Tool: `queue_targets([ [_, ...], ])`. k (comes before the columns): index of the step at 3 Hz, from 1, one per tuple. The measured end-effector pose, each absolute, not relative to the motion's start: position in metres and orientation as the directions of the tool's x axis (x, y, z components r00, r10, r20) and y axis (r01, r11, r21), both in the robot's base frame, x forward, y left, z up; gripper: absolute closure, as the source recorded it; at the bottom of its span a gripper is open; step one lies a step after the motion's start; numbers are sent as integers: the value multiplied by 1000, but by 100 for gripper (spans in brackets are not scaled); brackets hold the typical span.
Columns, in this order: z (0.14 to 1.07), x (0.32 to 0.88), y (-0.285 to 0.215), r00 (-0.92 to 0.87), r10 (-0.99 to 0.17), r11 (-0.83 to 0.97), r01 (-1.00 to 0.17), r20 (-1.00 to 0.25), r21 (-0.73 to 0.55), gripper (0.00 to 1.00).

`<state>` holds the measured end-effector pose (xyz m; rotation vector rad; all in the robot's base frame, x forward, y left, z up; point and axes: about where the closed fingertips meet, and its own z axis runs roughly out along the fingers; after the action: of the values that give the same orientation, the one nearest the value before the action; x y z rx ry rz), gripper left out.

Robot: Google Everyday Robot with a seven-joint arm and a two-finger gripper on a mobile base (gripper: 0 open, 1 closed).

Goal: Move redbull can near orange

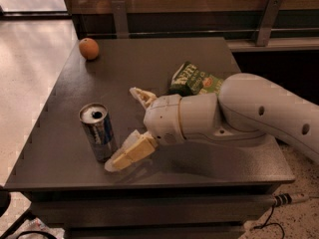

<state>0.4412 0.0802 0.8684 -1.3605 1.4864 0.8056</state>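
The redbull can (98,132) stands upright near the front left of the dark grey table (164,54), its silver top showing the pull-tab hole. The orange (88,48) sits at the table's far left corner, well away from the can. My gripper (123,127) reaches in from the right, just right of the can. It is open, with one cream fingertip (139,95) behind and to the right of the can. The other fingertip (127,155) lies low by the can's base. The can is not between the fingers.
A green crinkled chip bag (191,79) lies behind my white arm (249,111) at mid table. The table's left edge and front edge are close to the can. A wooden wall with metal brackets stands behind the table.
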Motion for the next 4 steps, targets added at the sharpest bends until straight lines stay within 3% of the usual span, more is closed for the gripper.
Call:
queue_targets([
  [3, 860, 430, 114, 71, -189, 51, -995, -979, -82, 65],
  [4, 860, 430, 115, 73, -193, 50, -995, -978, -84, 87],
])
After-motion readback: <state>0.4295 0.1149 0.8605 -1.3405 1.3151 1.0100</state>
